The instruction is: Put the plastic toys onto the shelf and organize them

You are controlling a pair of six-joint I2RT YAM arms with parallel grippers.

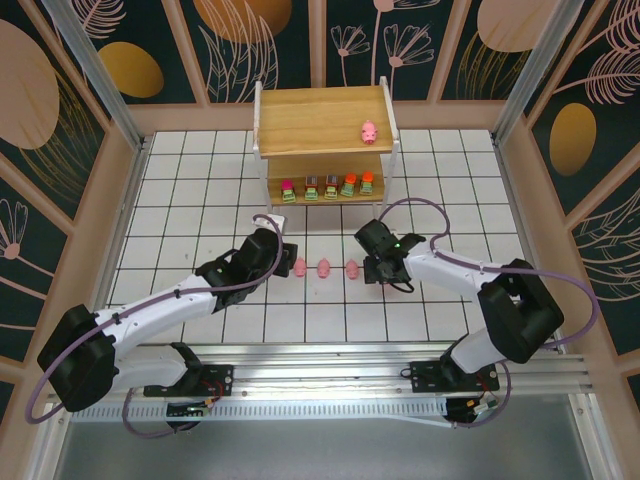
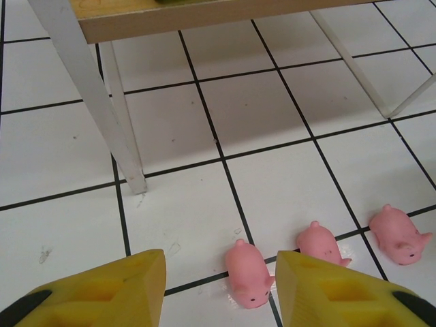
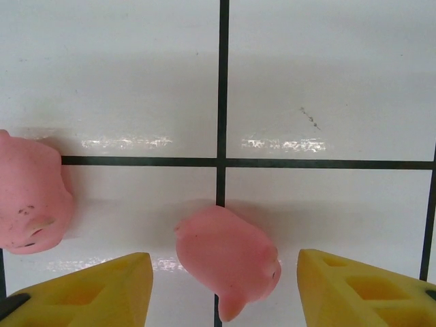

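we're looking into a robot test cell, a lab rig. a left arm and a right arm are bolted to a metal rail, with purple cables looping off them. under the left gripper and right gripper there's a white table ruled in a black grid, and the same lines run right below the tips in both wrist views. just ahead of the grippers stands a small shelf with tiny toys lined up on its lower board. beyond it and out to both sides, printed panels of leaves and peach discs on dark teal, set in wood frames and metal posts, box the table in like a booth.
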